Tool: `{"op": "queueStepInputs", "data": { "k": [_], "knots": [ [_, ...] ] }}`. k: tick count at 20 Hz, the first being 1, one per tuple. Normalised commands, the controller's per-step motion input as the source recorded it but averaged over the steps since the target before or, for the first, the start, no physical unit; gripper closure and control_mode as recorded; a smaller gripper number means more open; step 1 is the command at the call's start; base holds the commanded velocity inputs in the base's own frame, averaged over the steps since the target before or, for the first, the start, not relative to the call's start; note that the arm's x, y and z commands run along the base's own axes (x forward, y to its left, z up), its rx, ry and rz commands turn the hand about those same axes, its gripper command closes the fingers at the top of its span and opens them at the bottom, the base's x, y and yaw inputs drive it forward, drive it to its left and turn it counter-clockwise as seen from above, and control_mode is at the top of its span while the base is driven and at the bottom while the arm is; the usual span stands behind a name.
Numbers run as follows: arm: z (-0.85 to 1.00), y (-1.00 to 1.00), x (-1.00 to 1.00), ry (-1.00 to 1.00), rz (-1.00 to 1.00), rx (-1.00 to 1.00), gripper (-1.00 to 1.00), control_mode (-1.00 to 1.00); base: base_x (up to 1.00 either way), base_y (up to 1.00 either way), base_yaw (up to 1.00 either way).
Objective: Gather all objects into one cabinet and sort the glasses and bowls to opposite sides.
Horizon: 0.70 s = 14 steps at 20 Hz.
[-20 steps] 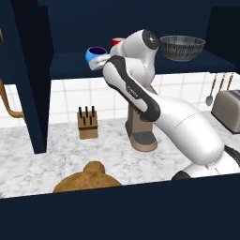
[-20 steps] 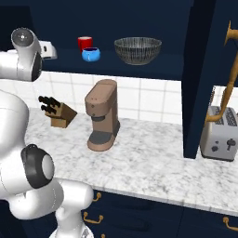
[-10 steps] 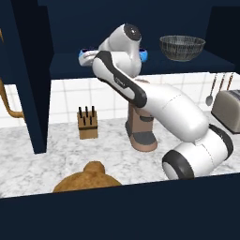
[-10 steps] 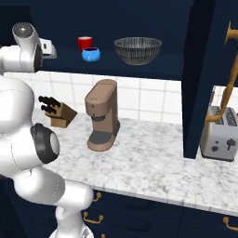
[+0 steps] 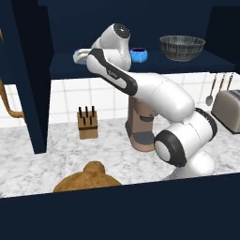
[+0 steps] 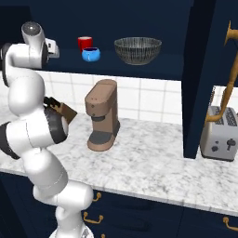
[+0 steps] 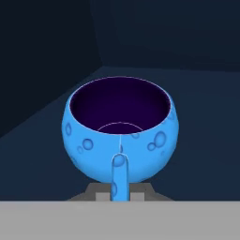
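The white arm has swung left along the shelf, jaws clamped on a bright-blue round mug (image 7: 120, 131), carrying it away from the red cup (image 6: 84, 43)

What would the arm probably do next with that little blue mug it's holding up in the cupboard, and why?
Probably lower it onto the cabinet shelf and let go. The gripper is shut on the held blue mug, already inside, left of the blue bowl, red cup and mesh bowl.

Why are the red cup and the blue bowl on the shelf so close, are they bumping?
Cannot tell. In the right base view the blue bowl overlaps the bottom of the red cup, so any gap between them is hidden.
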Motion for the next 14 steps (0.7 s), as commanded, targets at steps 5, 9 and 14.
{"op": "queueStepInputs", "data": {
  "k": [5,9,14],
  "knots": [
    [-0.08,0.13,0.49,0.00,-0.02,0.01,1.00,-1.00,0.00,0.00,0.00],
    [0.00,0.17,0.40,0.00,-0.02,0.00,1.00,-1.00,0.00,0.00,0.00],
    [-0.05,0.10,0.19,0.05,-0.01,0.00,1.00,-1.00,0.00,0.00,0.00]
  ]
}}
